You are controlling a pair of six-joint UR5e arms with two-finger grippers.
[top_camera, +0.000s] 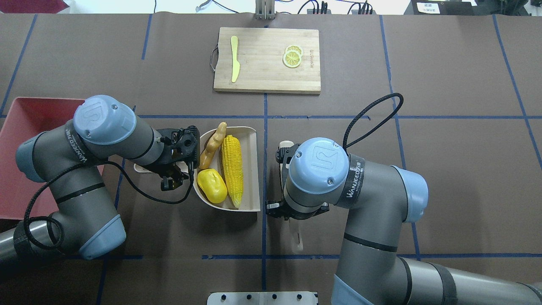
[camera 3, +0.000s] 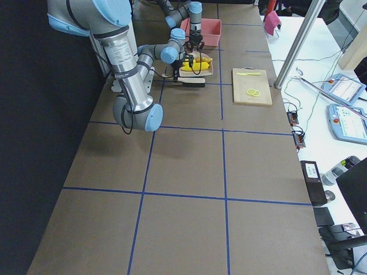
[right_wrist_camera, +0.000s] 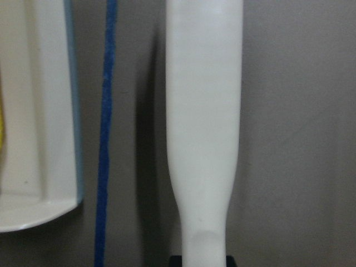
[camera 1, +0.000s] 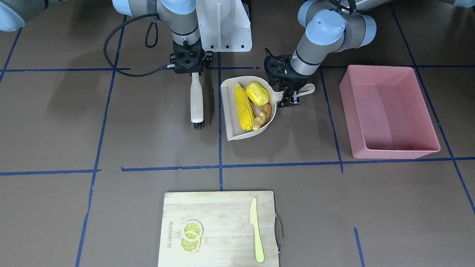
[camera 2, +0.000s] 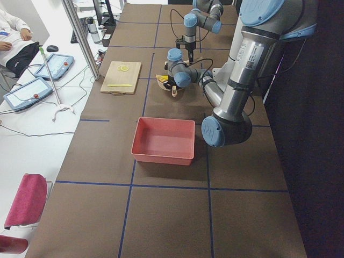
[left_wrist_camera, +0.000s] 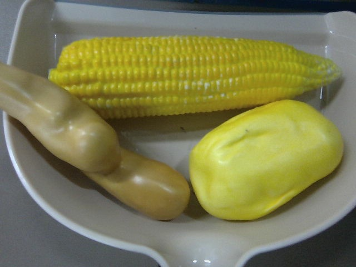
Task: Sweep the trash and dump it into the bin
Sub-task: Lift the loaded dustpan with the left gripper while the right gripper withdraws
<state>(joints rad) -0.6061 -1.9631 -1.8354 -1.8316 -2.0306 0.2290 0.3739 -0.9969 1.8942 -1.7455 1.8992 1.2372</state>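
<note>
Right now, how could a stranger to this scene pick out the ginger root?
Start at the pink bin; the beige dustpan lies beside it. Among its three toy foods, the ginger root is knobbly and tan, unlike the yellow corn cob and potato.

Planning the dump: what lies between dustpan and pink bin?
The left gripper on the dustpan handle, then bare table with a blue tape line; front-facing view.

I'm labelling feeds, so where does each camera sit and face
Front-facing: across the table, facing the robot; both arms show.
Overhead: behind the robot, looking down; both arms show.
Exterior left: table end near the bin; left arm nearest.
Exterior right: opposite end; right arm nearest.
Left wrist: looks into the dustpan; no arm.
Right wrist: looks along the brush; no arm.
Shared: front-facing and overhead both show the cutting board.
</note>
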